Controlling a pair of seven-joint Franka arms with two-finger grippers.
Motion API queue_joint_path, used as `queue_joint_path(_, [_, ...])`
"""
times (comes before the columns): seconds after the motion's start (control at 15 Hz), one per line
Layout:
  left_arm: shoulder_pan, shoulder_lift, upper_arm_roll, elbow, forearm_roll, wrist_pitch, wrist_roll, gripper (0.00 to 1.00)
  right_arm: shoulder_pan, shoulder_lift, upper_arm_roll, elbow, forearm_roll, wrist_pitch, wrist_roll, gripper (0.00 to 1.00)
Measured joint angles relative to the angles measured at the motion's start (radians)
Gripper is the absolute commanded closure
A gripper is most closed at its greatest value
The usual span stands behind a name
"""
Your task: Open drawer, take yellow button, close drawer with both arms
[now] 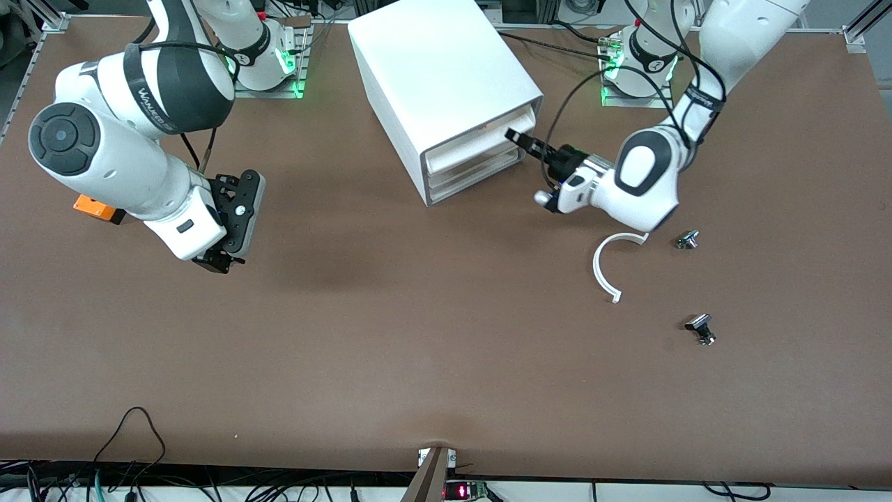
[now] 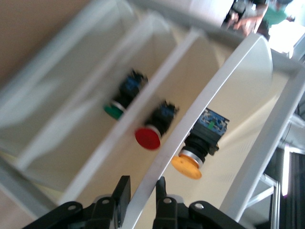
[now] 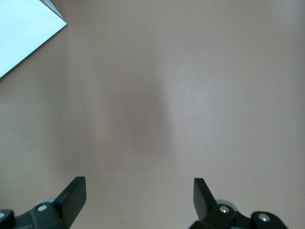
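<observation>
The white cabinet (image 1: pixel 439 63) stands at the middle of the table near the arms' bases. My left gripper (image 1: pixel 519 139) is at the front of its uppermost drawer (image 1: pixel 467 155). In the left wrist view my left gripper (image 2: pixel 142 188) has its fingers closed on the drawer's white front rim (image 2: pixel 200 109), one on each side. The button (image 2: pixel 187 167), an orange-yellow cap on a black body, lies inside that drawer just past the rim. My right gripper (image 1: pixel 226 258) is open and empty over bare table; it also shows in the right wrist view (image 3: pixel 138 195).
A red button (image 2: pixel 147 138) and a green button (image 2: pixel 113 111) lie in the lower drawers. An orange cube (image 1: pixel 94 207) sits under the right arm. A white curved piece (image 1: pixel 603 268) and two black-and-silver knobs (image 1: pixel 686 240) (image 1: pixel 700 328) lie toward the left arm's end. The cabinet's corner (image 3: pixel 24 33) shows in the right wrist view.
</observation>
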Motion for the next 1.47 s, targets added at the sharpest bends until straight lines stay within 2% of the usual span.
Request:
queue_joint_path(0.2, [0.022,-0.011,0.094,0.056,0.0,0.05,0.011,1.0,0.025,0.02,0.0,0.001,0.012,0.003,0.0,0.0])
queue_joint_path(0.4, [0.027,-0.011,0.12,0.078,0.0,0.074,0.011,1.0,0.046,0.026,0.0,0.013,0.052,0.007,0.0,0.0])
queue_joint_path(0.47, [0.027,-0.011,0.119,0.08,0.0,0.078,0.011,0.65,0.047,0.026,0.0,0.02,0.062,0.007,0.0,0.0])
queue_joint_path(0.53, [0.027,-0.011,0.119,0.08,0.0,0.08,0.011,0.04,0.047,0.026,0.0,0.028,0.069,0.007,0.0,0.0])
queue_joint_path(0.6, [0.027,-0.011,0.119,0.081,0.0,0.082,0.008,0.0,0.048,0.026,0.0,0.036,0.077,0.007,0.0,0.0])
queue_joint_path(0.8, [0.029,-0.011,0.12,0.083,0.0,0.117,-0.01,0.0,0.083,0.042,0.001,0.065,0.118,0.007,0.0,0.0])
queue_joint_path(1.13, [0.047,-0.026,0.128,0.118,0.009,0.153,-0.012,0.0,0.242,0.102,0.003,0.133,0.123,0.069,0.052,0.0])
queue_joint_path(1.2, [0.051,-0.033,0.136,0.139,0.051,0.156,-0.01,0.0,0.265,0.108,0.003,0.139,0.123,0.075,0.062,0.0])
queue_joint_path(1.47, [0.07,-0.096,0.17,0.297,0.372,0.158,-0.012,0.0,0.341,0.145,0.003,0.184,0.122,0.078,0.091,0.0])
